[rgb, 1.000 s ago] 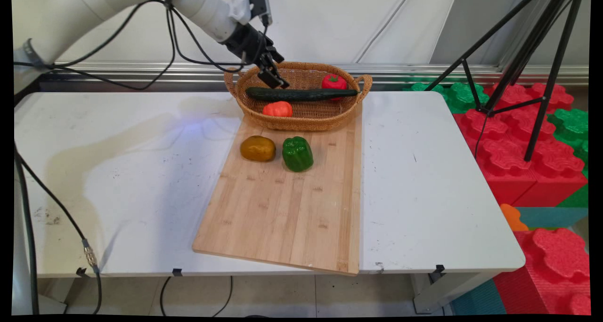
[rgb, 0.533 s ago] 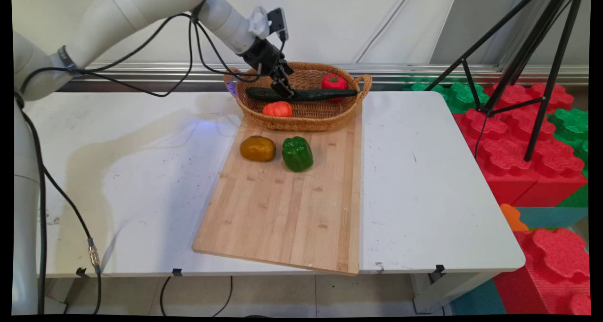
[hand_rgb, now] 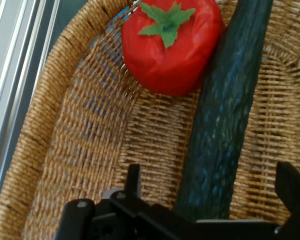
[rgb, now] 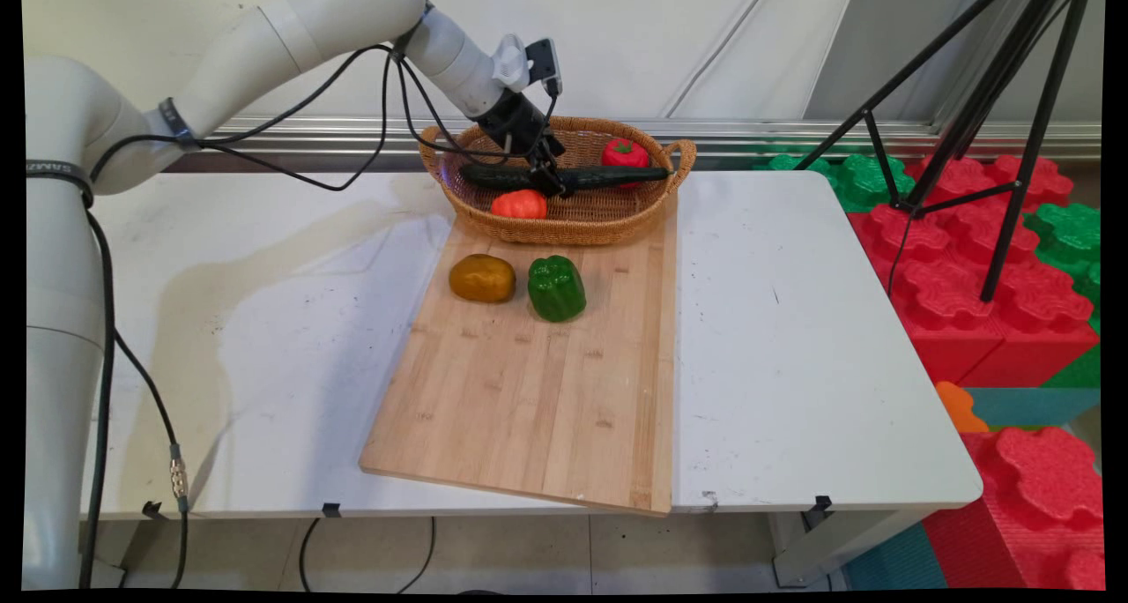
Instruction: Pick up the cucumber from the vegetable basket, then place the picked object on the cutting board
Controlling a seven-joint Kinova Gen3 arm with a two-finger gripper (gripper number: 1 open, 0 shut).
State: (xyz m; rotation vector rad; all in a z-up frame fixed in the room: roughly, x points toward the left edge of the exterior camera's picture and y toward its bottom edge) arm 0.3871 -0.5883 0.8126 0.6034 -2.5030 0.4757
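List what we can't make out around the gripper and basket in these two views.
- Main view: the gripper covers the middle of the cucumber; finger contact is too small to read.
- Hand view: the cucumber runs off the top edge and under the linkage; the gripper straddles it, open.
- Hand view: the red tomato is cut by the top edge.
- Main view: the basket wall hides the bottom of the orange tomato.
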